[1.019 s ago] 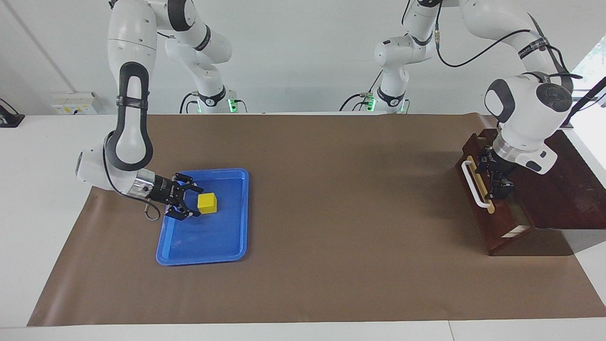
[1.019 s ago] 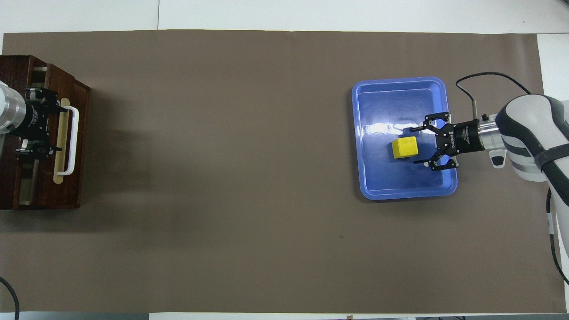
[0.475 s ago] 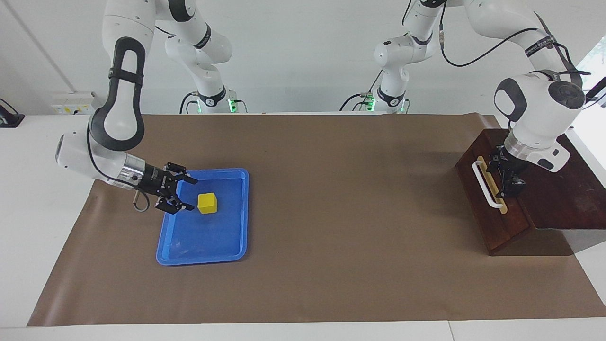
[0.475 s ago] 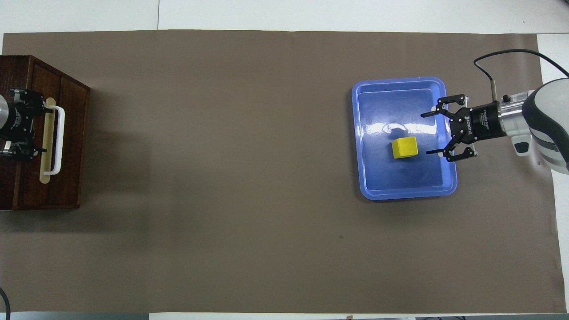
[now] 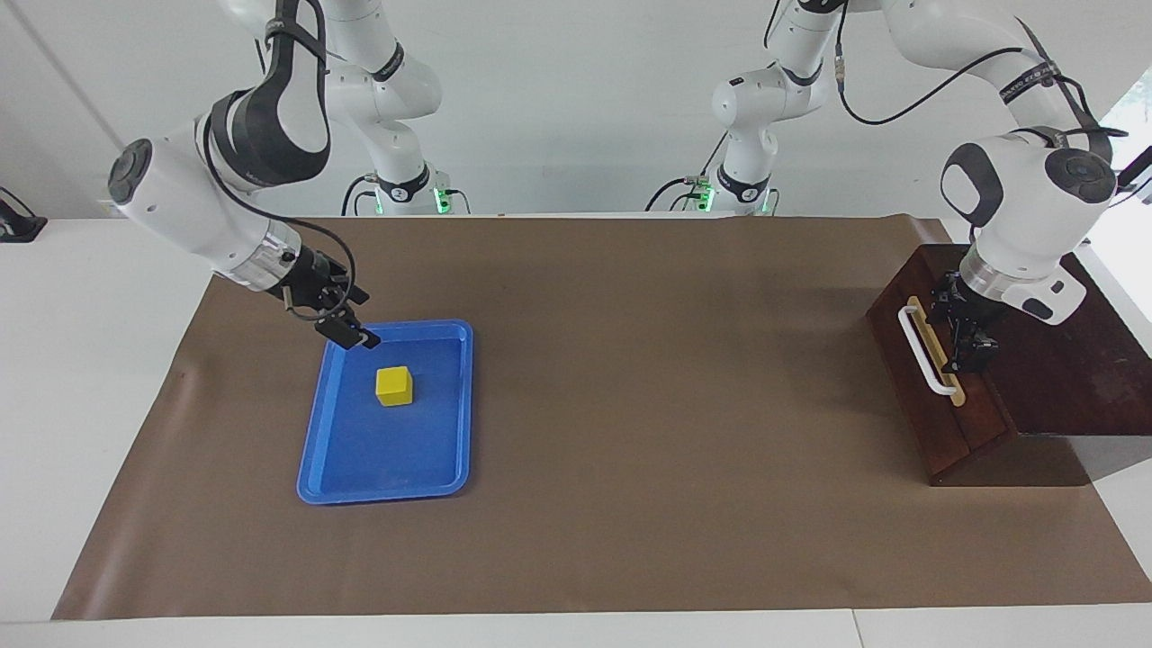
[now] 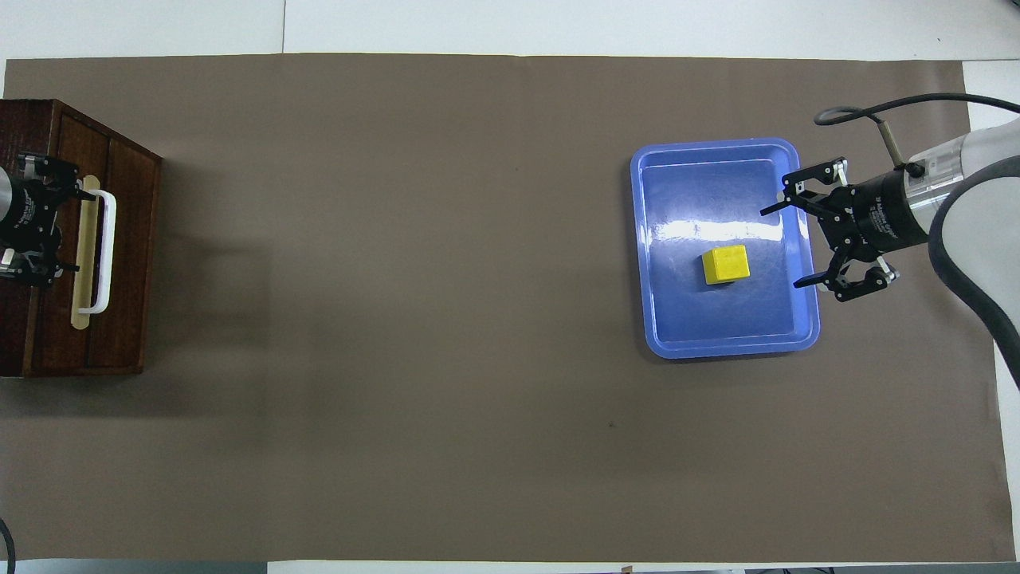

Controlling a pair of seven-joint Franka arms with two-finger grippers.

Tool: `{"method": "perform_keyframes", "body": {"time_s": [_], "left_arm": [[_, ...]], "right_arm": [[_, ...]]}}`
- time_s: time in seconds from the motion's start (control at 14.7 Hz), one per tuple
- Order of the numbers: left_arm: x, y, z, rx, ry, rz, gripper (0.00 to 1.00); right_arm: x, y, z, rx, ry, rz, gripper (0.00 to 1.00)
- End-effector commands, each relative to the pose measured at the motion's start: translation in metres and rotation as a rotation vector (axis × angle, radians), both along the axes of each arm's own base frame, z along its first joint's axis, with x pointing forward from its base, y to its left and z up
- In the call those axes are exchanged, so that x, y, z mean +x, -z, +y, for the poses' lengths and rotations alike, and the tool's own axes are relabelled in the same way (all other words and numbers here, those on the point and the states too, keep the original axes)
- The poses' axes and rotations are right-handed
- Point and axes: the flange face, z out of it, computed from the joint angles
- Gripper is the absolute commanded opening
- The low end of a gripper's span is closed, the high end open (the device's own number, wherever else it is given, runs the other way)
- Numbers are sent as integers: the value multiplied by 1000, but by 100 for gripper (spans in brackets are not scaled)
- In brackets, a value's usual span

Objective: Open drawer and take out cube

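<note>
So from my seat: the cube (image 5: pixel 394 385) sits in the blue tray (image 5: pixel 450 468) at the right arm's end of the desk, and my right hand (image 6: pixel 809 243) hangs over the tray's rim on that same end, fingers spread, holding nothing. Cube lies straight out from its fingertips, toward the tray's middle. Left hand (image 5: pixel 967 346) is open too, parked on the wooden box just beside the shut drawer (image 5: pixel 909 387) and its white handle (image 5: pixel 922 351). I'd say retreat's next.
</note>
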Motion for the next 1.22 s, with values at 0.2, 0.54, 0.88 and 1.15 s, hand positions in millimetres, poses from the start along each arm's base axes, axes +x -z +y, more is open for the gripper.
{"method": "perform_keyframes", "body": {"time_s": [0.2,0.54,0.88,1.15], "left_arm": [[-35,-65,-71,15,444,110,100],[-62,-95,-94,-97,839,152,100],[-66,-103,-114,-129,1113,190,100],[-65,-98,-121,-138,1179,201,100]], "right_arm": [[-28,-69,3,-200,-471,-148,100],[-37,-81,-16,-239,-867,-223,100],[-45,-84,-17,-261,-977,-210,100],[-46,-84,-19,-247,-1050,-216,100]]}}
